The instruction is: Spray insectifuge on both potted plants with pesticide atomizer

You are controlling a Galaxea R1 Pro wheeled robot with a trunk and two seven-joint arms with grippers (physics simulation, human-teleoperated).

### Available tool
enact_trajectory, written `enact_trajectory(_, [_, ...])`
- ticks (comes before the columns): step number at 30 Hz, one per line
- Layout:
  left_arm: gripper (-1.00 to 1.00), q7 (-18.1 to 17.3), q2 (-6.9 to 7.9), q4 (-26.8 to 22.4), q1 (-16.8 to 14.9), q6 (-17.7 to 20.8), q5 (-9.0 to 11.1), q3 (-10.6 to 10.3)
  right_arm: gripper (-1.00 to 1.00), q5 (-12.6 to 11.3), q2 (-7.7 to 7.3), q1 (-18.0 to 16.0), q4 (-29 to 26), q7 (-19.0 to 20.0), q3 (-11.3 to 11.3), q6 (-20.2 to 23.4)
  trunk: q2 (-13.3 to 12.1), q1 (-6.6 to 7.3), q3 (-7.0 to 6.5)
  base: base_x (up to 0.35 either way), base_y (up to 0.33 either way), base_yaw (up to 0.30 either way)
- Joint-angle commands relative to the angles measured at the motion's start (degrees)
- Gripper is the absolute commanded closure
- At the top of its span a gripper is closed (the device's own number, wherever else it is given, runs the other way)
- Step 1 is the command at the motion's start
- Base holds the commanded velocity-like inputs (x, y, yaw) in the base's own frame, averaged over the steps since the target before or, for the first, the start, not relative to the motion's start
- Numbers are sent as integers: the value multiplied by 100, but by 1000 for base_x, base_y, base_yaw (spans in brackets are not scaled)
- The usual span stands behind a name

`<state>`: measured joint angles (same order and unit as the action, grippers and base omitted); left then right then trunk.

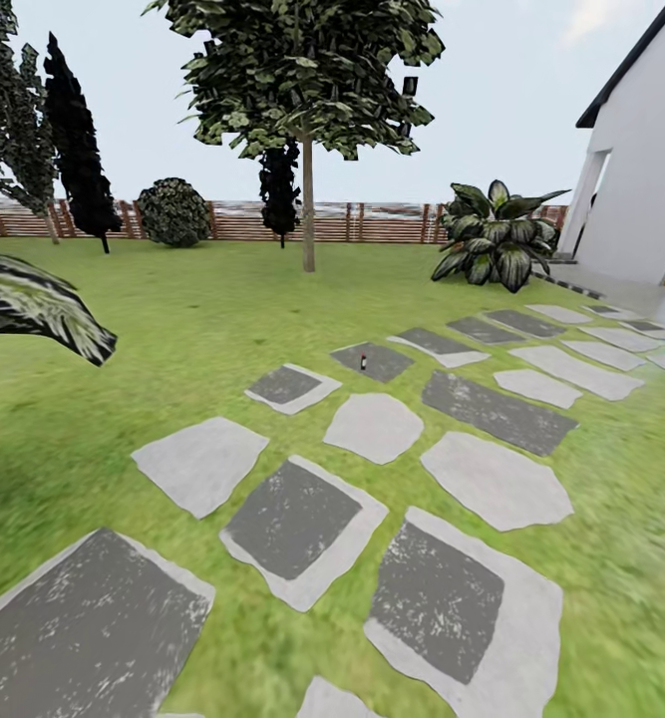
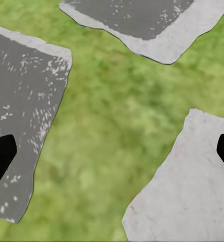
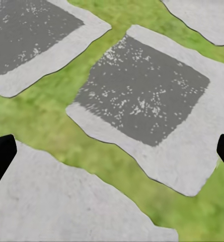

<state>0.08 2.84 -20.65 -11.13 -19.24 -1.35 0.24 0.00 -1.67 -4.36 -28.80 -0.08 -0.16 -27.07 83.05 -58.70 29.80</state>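
Far stepping stone (image 1: 372, 361): pesticide atomizer (image 1: 364, 363)

Green lawn (image 1: 172, 329) carries pale grey stepping stones (image 1: 372, 427), several with dark grey, white-speckled centres, before a brown slatted fence (image 1: 372, 221), a white house wall (image 1: 641, 179) and dark green, pale-striped broad leaves (image 1: 497, 244).

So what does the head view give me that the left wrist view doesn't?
Head view alone: the pesticide atomizer, small and far off, standing on a dark stepping stone, plus a tree, a round bush, the wooden fence and a white building. Left wrist view alone: the left gripper, its dark fingertips wide apart above the ground. Both share lawn and grey stepping stones.
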Motion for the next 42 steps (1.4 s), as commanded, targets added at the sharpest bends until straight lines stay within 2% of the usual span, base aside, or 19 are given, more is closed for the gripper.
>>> enact_trajectory(1, [-100,1,-1,5,-3,-19,-14,3,-100,0,0,-3,3,-1,-1,-17,2,-3,6,339,0,0])
enact_trajectory(42, [-100,1,6,8,-3,-19,-14,3,-100,0,9,-3,6,11,7,-17,2,-3,6,339,0,0])
